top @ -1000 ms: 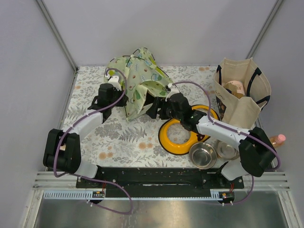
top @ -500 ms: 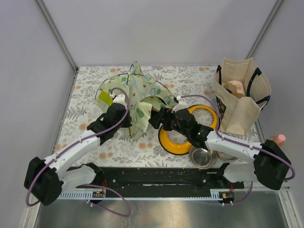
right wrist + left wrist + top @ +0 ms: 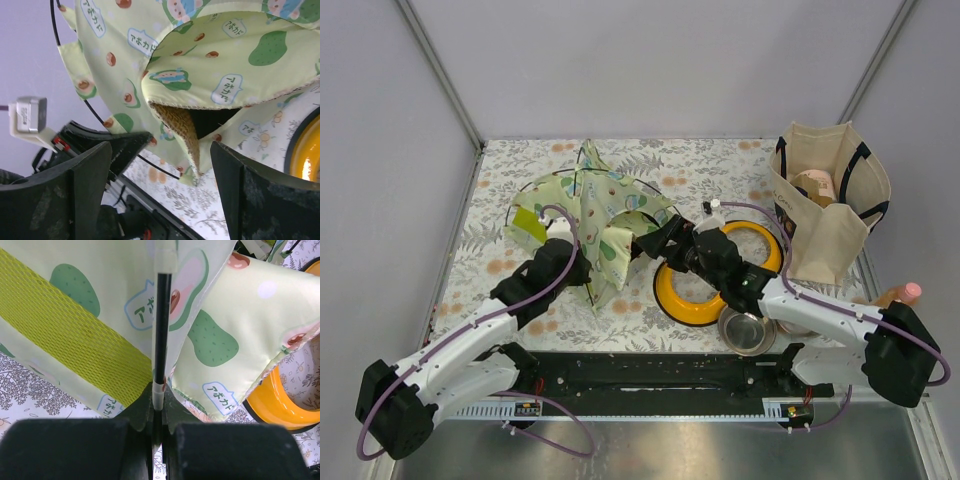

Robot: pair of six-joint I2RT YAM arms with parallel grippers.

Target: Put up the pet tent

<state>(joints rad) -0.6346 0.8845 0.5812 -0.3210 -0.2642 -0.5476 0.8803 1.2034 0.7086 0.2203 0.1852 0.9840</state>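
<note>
Work on the pet tent (image 3: pixel 595 215) looks roughly half done to me: it sits toward the back left of the flowered surface (image 3: pixel 720 160) as a rumpled heap, its peak poking up and a couple of thin hoops bowing out behind it, but the fabric sags in folds and nothing stands as a proper shelter yet. The left gripper (image 3: pixel 157 410) is clamped tight on a pole (image 3: pixel 161 330) at its lower end, with the printed cloth and a lime mesh panel hanging just above the jaws. The right gripper (image 3: pixel 175 150) stands wide open, one finger on each side of a drooping flap at the tent's near right edge, holding nothing. What remains, I would guess, is to spread the poles, pull the cloth taut and set the whole thing upright. Counting what is out: one tent, one orange feeder (image 3: pixel 705 290) just beside it, two steel bowls (image 3: pixel 747 328) near the front right, the second partly hidden under the right arm, one cloth bag (image 3: pixel 830 200) at the far right, and one pink-capped bottle (image 3: pixel 905 293) at the right edge.
</note>
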